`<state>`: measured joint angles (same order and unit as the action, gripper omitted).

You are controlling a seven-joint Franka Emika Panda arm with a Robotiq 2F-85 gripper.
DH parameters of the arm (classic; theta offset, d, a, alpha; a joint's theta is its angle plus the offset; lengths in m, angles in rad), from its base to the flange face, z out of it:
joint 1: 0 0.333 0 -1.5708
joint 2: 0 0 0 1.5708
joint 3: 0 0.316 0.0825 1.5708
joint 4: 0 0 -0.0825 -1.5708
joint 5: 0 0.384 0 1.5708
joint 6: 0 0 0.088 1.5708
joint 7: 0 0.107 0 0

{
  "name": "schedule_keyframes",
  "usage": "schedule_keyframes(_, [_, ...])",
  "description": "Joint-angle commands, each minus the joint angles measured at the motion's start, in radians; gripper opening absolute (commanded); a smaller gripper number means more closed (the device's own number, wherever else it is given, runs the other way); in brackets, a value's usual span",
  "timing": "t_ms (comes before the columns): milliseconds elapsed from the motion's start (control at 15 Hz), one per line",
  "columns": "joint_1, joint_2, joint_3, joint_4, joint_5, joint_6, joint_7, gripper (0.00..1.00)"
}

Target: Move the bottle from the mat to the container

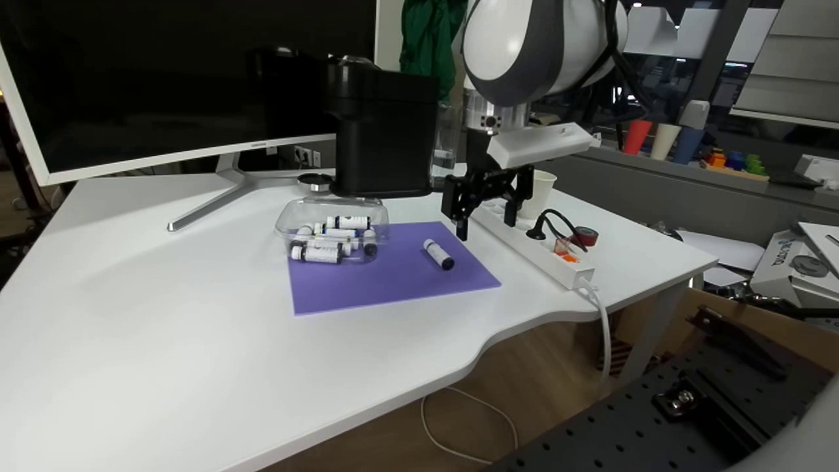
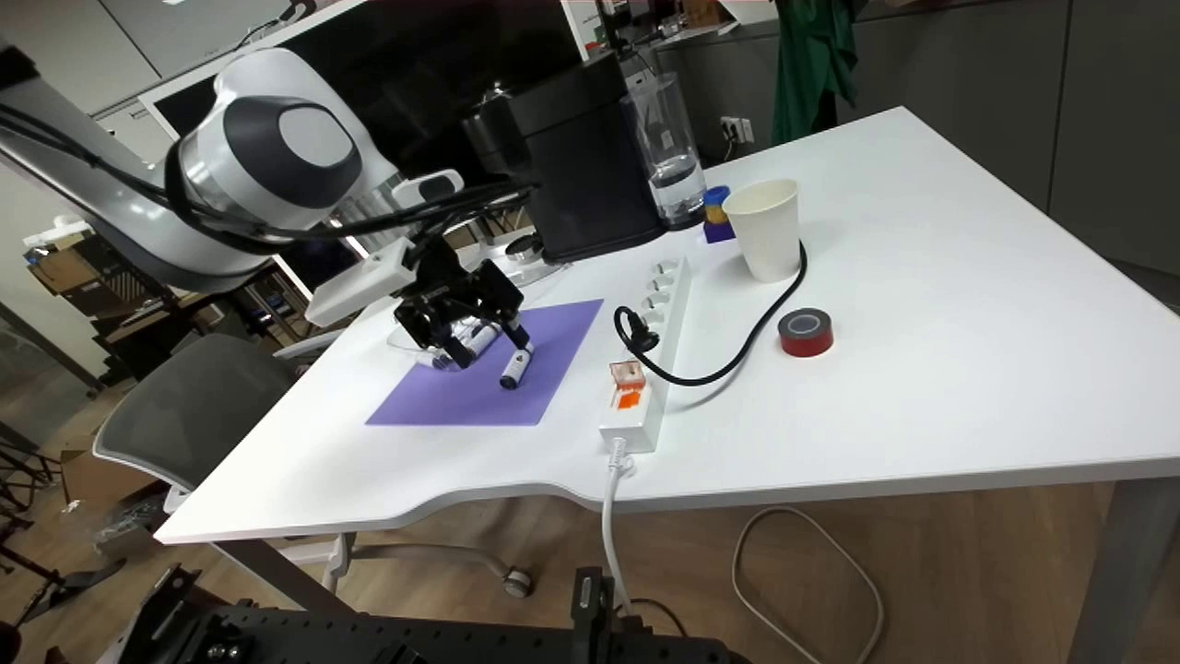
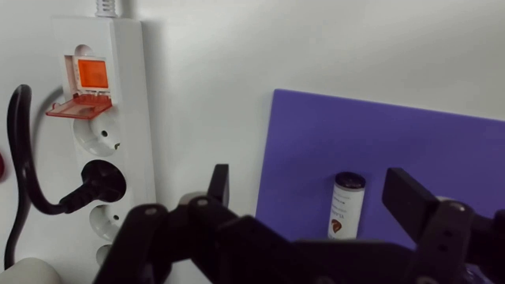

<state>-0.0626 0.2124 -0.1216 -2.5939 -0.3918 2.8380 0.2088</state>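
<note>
The bottle, a small white vial with a dark cap, lies on its side on the purple mat [image 1: 387, 285] near the mat's edge by the power strip. The bottle shows in both exterior views [image 1: 438, 254] [image 2: 516, 368] and in the wrist view [image 3: 346, 209], where its lower end is hidden by the gripper body. The container, a clear low plastic tray [image 1: 295, 215], sits partly on the mat with several similar vials in it; in an exterior view the gripper mostly hides it. My gripper [image 3: 307, 183] is open and empty above the mat's edge, the bottle between its fingers' lines but untouched.
A white power strip [image 1: 524, 242] with a black plug and cable runs beside the mat. A paper cup [image 2: 765, 231] and red tape roll [image 2: 805, 332] stand beyond it. A black machine [image 1: 387, 131], a water pitcher [image 2: 671, 157] and a monitor [image 1: 183, 78] stand behind.
</note>
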Motion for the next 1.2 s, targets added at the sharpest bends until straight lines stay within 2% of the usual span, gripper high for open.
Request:
schedule_keyframes(0, [0.050, 0.141, -0.015, 0.089, 0.060, 0.022, 0.006, 1.00])
schedule_keyframes(200, [0.059, 0.228, 0.021, 0.136, 0.172, 0.052, -0.039, 1.00])
schedule_keyframes(533, [0.090, 0.354, 0.024, 0.237, 0.275, 0.100, -0.057, 1.00])
schedule_keyframes(1067, [0.065, 0.372, 0.048, 0.293, 0.358, 0.126, -0.107, 1.00])
schedule_keyframes(1133, [0.063, 0.370, 0.049, 0.298, 0.363, 0.127, -0.113, 0.75])
